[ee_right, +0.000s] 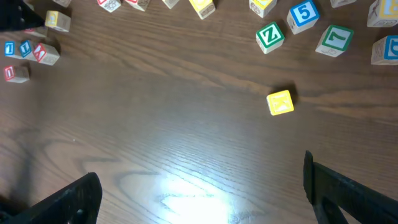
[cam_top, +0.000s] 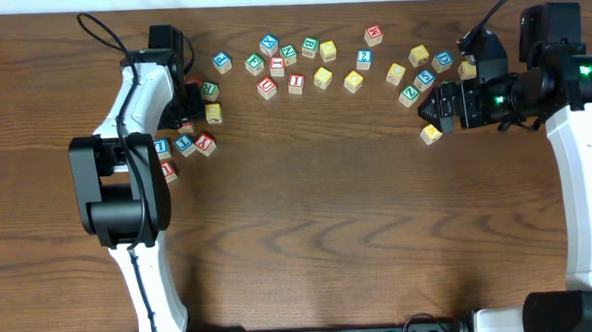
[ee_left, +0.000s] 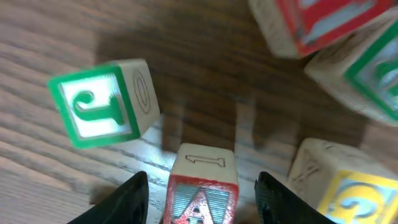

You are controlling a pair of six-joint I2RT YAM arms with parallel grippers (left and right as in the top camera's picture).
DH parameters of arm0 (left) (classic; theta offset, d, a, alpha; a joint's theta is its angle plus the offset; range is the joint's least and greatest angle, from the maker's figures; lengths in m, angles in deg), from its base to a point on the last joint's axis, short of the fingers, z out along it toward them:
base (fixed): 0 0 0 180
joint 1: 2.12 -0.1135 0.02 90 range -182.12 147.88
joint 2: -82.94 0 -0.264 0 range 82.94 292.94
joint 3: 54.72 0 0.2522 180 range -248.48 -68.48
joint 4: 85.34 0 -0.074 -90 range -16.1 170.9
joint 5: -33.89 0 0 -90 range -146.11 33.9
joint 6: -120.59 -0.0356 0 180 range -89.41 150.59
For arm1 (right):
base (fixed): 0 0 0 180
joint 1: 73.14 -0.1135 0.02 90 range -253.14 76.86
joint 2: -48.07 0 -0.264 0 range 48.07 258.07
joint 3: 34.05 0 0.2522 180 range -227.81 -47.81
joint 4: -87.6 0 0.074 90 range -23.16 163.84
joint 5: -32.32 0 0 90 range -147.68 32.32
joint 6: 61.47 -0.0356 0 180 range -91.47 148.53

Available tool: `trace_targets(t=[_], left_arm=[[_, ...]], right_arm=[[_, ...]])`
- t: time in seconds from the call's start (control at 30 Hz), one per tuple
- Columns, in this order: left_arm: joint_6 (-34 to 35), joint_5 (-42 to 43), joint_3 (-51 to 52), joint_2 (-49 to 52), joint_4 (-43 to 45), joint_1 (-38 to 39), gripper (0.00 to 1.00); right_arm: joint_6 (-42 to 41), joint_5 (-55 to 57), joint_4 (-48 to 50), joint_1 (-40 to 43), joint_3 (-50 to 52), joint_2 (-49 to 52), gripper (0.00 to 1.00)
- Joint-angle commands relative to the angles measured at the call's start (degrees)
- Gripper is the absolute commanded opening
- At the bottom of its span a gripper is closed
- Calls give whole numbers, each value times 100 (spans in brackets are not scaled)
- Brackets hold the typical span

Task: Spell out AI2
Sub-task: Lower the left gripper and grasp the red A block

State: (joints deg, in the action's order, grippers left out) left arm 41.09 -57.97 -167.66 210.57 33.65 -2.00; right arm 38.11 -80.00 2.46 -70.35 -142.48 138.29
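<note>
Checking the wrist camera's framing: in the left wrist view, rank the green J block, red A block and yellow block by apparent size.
1. green J block, fully in frame.
2. yellow block, similar but cropped, so unsure.
3. red A block, narrowest, cropped at the bottom edge.

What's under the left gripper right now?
A red A block sits between the open fingers of the left gripper, touching neither. Overhead, the arm largely covers it.

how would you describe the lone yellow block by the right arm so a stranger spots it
Find the right gripper, near the table's right edge. Just below its tip in the overhead view lies the yellow block. Unlike the other blocks scattered along the table's top, it sits alone on bare wood.
</note>
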Motion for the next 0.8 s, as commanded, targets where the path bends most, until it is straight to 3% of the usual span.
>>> trace_targets(t=[0.0,0.2,0.5,0.77], left_arm=[[-33,-52,160,92,72,-20,54],[-31,-52,162,92,192,-20,43],[-31,-52,162,90,186,-20,34],[-33,-52,149,61,131,-15,32]], right_arm=[[74,-74,-17,50,-90,-9,99],[74,-74,-15,50,-90,-9,99],[74,-74,-2,50,-90,-9,99],[76,-72,-2,50,-90,-9,99]])
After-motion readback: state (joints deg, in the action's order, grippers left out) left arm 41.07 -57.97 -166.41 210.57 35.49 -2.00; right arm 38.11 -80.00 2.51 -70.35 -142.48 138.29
